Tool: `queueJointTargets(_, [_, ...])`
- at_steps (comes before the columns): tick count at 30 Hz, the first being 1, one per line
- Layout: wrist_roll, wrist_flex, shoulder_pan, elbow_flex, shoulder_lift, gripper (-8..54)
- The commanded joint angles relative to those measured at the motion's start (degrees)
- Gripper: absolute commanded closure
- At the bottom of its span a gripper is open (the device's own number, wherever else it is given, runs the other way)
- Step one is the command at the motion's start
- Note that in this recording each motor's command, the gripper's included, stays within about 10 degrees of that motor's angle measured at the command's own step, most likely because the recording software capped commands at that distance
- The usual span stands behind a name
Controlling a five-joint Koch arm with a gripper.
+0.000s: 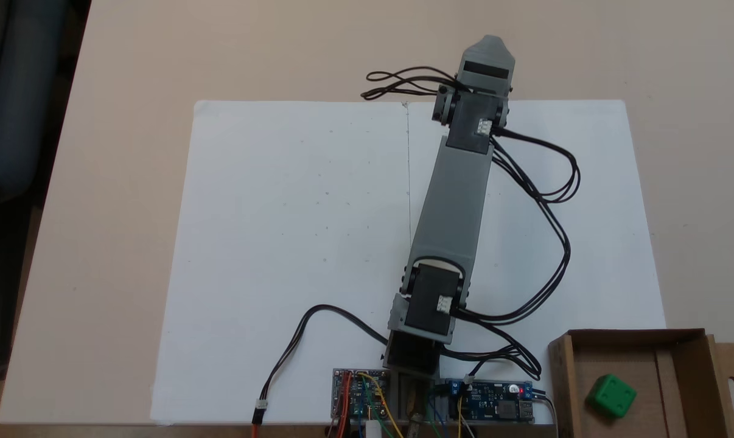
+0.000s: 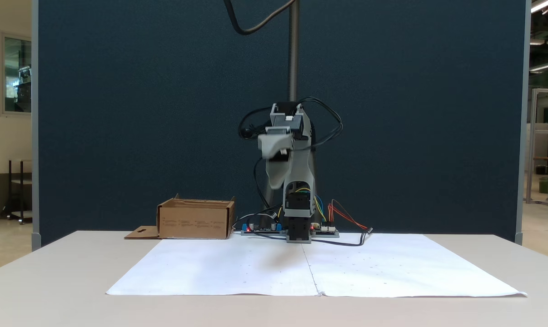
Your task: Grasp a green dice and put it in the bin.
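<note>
On the left of a fixed view sits the bin (image 2: 196,220), faint printed lines on its front wall too small to read. Centre, the gripper (image 2: 275,171) hangs high over the white paper (image 2: 237,268), blurred, so I cannot tell its spread. From above, the green dice (image 1: 612,396) lies inside the bin, bottom right.

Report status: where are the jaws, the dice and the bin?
Gripper raised over the paper's far edge, jaws' state unclear. Green dice inside the bin, beside the arm's base. Nothing in the way.
</note>
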Motion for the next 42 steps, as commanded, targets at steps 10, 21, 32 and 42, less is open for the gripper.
queueJointTargets(10, [3.08,-29.95,-2.99,44.65,14.41,1.8])
queueJointTargets(21, [0.35,-52.80,-11.34,76.99,31.46,1.6])
queueJointTargets(32, [-3.60,-77.32,-17.23,90.88,36.74,1.4])
queueJointTargets(42, [-3.69,-90.42,-17.23,92.02,36.65,0.2])
